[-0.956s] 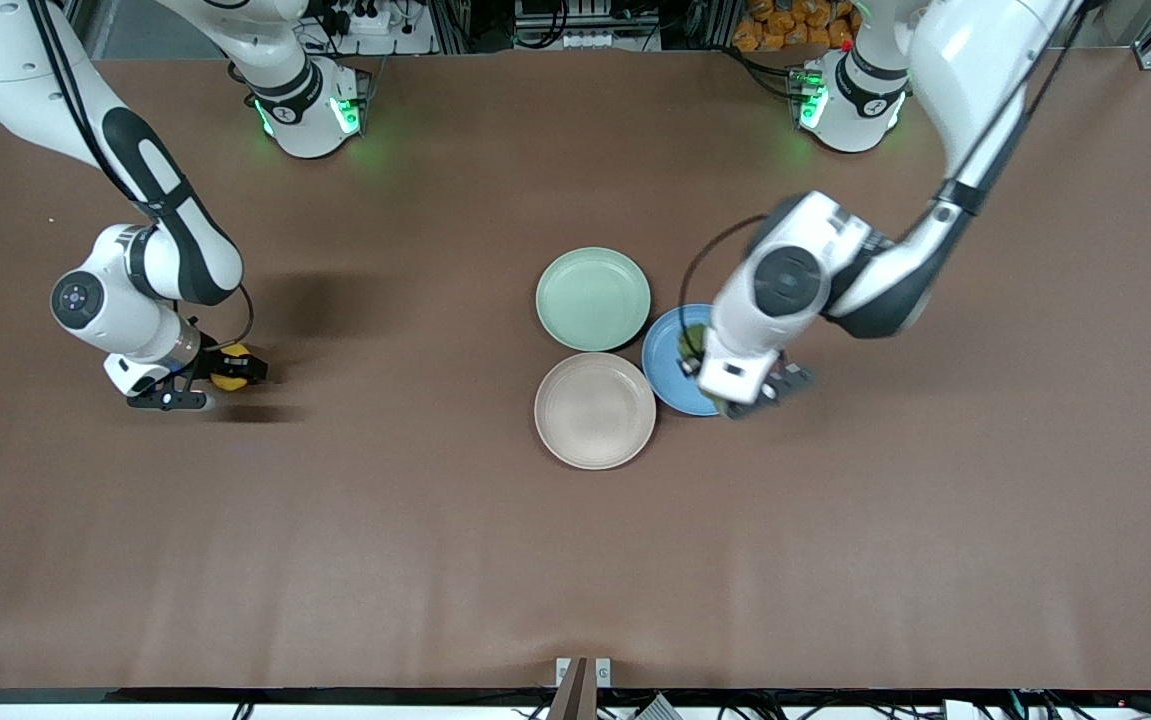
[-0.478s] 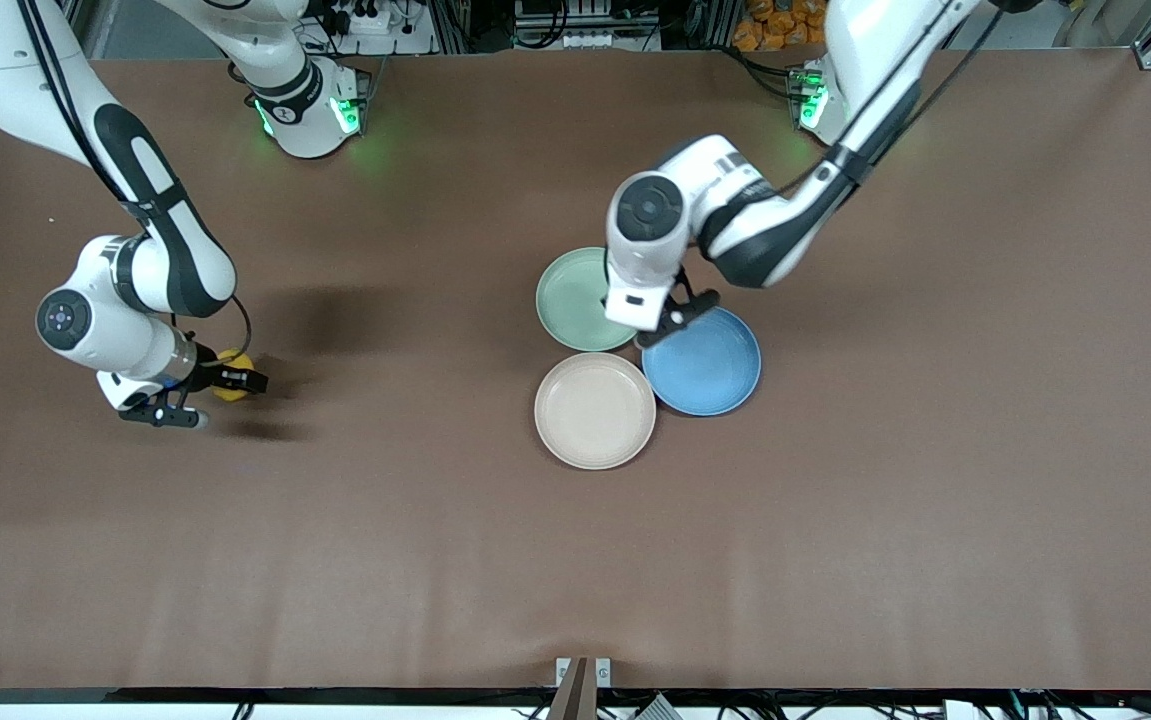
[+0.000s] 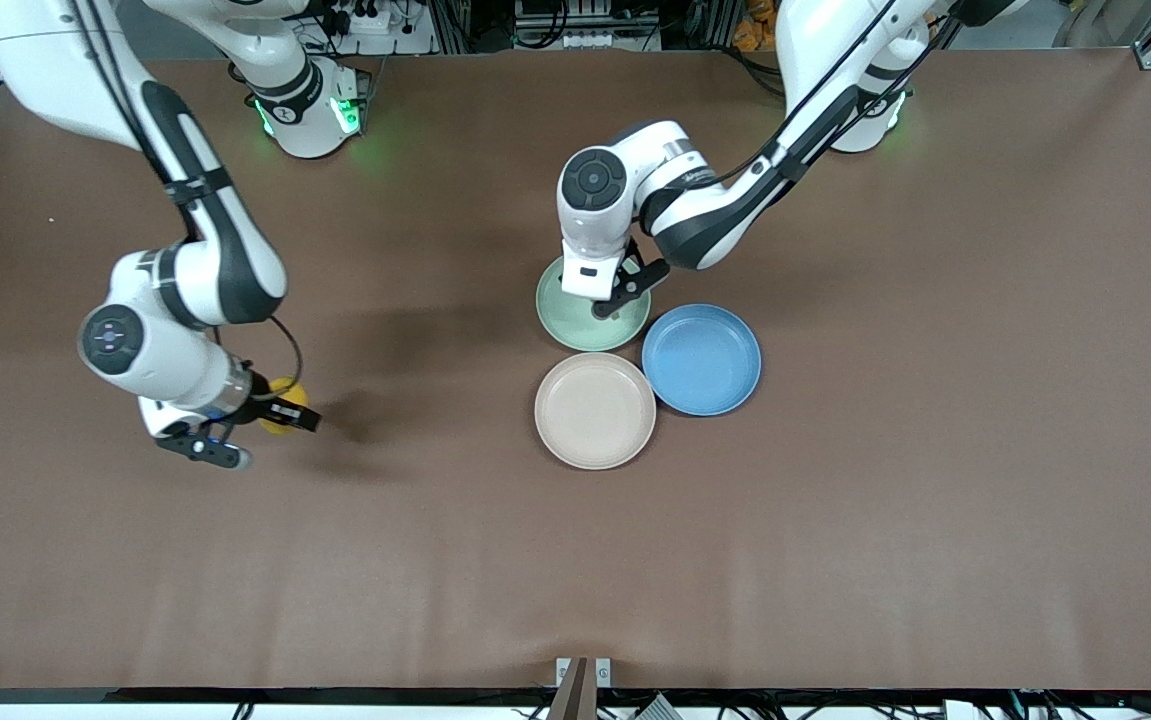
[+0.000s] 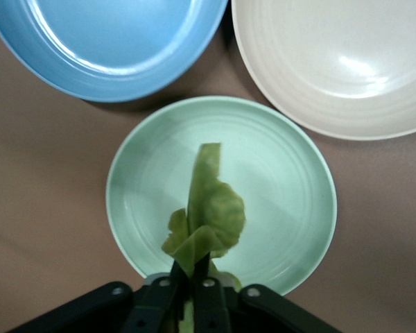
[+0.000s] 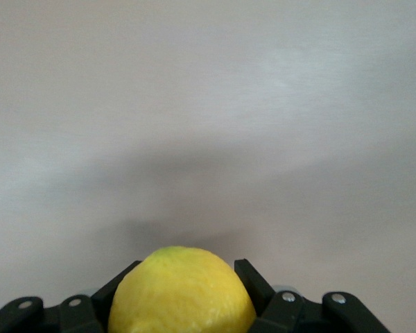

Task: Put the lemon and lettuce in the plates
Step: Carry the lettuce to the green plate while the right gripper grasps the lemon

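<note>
Here we see the left gripper [image 4: 192,291] pinching the lettuce [image 4: 206,218], dangling toward six o'clock over the mint plate [image 4: 291,180], while the right gripper [image 5: 184,302] clamps the lemon [image 5: 182,291].

Lemon [image 5: 182,291] is seen as bright yellow with a faint greenish tip, skin finely dimpled. Lettuce [image 4: 206,218] is shown as yellow-green, wrinkled. Three plates are noted: pale mint green plate [image 3: 560,315], beige-cream plate [image 3: 594,411], blue plate [image 3: 702,360], all plain. Bench [image 3: 835,520] is covered in flat brown. Arms are white with black joints; both hands are black.
</note>
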Motion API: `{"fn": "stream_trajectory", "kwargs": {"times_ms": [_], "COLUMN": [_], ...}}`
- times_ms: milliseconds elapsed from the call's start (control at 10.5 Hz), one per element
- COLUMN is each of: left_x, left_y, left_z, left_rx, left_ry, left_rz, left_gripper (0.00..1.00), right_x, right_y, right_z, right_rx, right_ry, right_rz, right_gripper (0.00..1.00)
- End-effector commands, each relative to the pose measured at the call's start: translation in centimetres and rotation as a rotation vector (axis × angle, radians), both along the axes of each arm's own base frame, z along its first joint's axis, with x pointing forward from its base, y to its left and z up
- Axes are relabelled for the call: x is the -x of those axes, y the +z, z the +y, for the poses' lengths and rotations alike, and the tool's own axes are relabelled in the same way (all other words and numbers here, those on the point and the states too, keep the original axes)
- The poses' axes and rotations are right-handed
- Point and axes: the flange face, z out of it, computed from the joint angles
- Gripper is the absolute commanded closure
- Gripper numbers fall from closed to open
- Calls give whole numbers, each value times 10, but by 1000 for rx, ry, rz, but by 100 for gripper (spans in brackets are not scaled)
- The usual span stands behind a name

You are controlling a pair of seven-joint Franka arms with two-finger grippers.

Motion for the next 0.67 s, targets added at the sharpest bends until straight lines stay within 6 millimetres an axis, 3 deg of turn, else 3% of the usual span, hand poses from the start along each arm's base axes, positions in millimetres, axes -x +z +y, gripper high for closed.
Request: {"fn": "stream_trajectory", "kwargs": {"times_ms": [0,96,287,478,574], "left_x": [-10,-12,-26,-39,-55], "left_y": [-16,-12,9,46,69], "left_z": [-1,0,2,10,27], "left_rx": [-15,-14,5,5,-6], "left_ry": [9,13,29,35,20], "left_rz": [-40,-47,-76,-124,-149], "left_gripper": [7,0,0,0,0], "right_x": [-25,-31,-35,-31,-28], "right_y": [14,22,36,48,51], "right_z": [76,108,166,217,233], "right_rx": [-35,-49,-79,-112,-123], "right_ry": [-79,-86,-137,-217,-257], "right_rz": [-39,-63,-96,-118,-125], "right_gripper": [58,58,58,58,58]}}
